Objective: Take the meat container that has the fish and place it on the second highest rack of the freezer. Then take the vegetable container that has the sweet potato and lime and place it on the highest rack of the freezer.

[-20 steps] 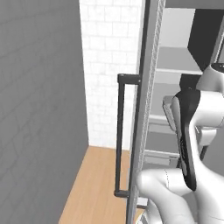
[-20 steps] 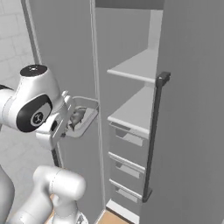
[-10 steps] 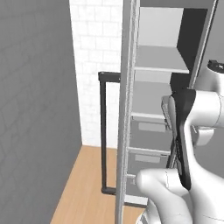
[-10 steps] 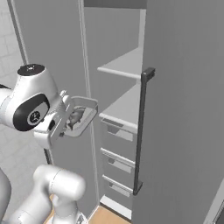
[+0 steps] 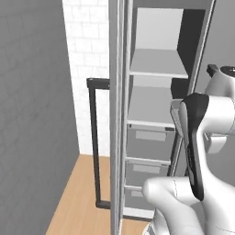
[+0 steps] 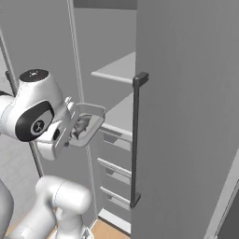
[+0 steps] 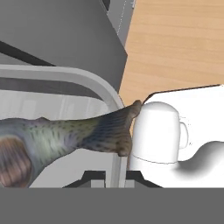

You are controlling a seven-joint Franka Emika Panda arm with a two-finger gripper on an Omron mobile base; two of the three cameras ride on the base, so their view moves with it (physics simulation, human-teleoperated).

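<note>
Gripping the meat container's [image 6: 88, 125] rim, the gripper [image 7: 116, 177] carries the fish [image 7: 65, 135] inside.

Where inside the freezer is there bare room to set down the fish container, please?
Both pale shelves look bare: the highest rack under the freezer ceiling, and the second rack between it and the grey drawers. It is tighter at the pincer, where the container sits close to the freezer's side frame.

The white jointed arm [image 6: 32, 109] rises from the base, bends at a rounded elbow and reaches forward at mid height, wrist level. Its two-finger gripper [image 6: 70, 135] is clamped on the rim of the pale translucent meat container [image 6: 91, 122], holding it off any surface
</note>
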